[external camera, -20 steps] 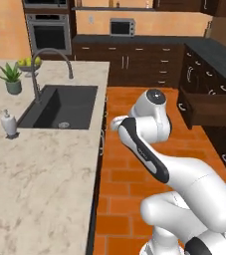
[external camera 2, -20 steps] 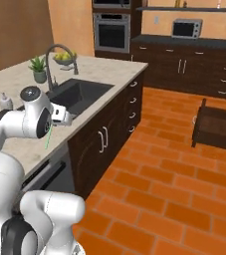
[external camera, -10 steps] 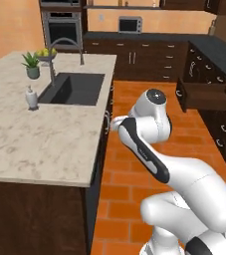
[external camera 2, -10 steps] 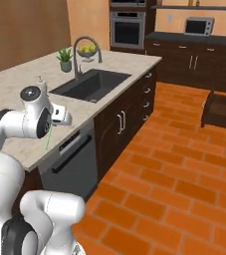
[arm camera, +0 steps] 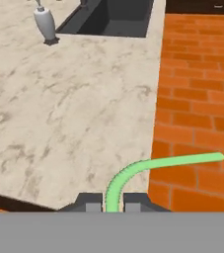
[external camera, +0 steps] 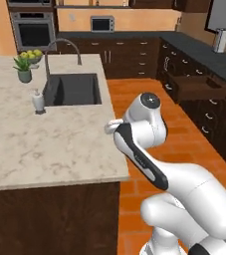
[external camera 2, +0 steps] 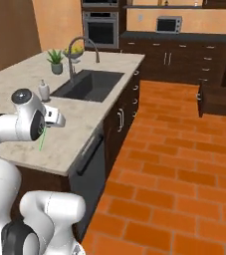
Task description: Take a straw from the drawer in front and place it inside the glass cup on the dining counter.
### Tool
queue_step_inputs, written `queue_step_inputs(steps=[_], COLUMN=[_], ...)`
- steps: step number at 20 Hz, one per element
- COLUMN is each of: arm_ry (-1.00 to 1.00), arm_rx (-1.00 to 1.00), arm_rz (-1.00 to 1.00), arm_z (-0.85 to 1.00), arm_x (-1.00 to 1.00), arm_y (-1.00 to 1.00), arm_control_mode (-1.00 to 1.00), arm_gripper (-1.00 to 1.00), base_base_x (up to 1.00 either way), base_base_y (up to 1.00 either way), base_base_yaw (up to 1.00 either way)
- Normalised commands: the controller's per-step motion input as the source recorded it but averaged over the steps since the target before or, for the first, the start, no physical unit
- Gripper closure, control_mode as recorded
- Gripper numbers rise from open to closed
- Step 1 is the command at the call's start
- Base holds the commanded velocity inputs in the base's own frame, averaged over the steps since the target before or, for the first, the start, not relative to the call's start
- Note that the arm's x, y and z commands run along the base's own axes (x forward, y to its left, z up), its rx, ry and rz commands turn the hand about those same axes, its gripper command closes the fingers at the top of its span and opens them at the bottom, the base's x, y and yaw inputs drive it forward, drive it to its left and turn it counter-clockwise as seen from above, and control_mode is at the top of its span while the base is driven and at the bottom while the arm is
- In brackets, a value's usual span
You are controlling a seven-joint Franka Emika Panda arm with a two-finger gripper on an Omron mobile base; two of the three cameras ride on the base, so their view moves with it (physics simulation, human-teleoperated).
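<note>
Between the tips of the pincer [arm camera: 112, 203], clamped on the straw [arm camera: 148, 169], you see the base has swung round to the dining surface [external camera: 45, 144], its drawer [external camera: 199, 88] now off to the right, carry under way.

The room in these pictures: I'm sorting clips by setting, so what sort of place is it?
A home kitchen, rendered. A marbled island counter holds a sink with a curved tap; a built-in oven and a microwave stand along the back wall, and dark cabinets line the room, with one drawer pulled open.
</note>
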Motion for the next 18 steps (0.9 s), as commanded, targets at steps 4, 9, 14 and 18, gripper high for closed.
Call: queue_step_inputs(steps=[4,9,14,18], arm_ry=[0.00,0.00,0.00,0.00], arm_rx=[0.00,0.00,0.00,0.00], arm_rz=[0.00,0.00,0.00,0.00], arm_z=[0.00,0.00,0.00,0.00], arm_x=[0.00,0.00,0.00,0.00], arm_y=[0.00,0.00,0.00,0.00], arm_control_mode=[1.00,1.00,1.00,1.00], arm_gripper=[1.00,1.00,1.00,1.00], base_base_x=[-0.17,-0.78,-0.87,-0.64], base_base_y=[1.00,1.00,1.00,1.00], base_base_yaw=[-0.41,-0.29,-0.24,-0.23])
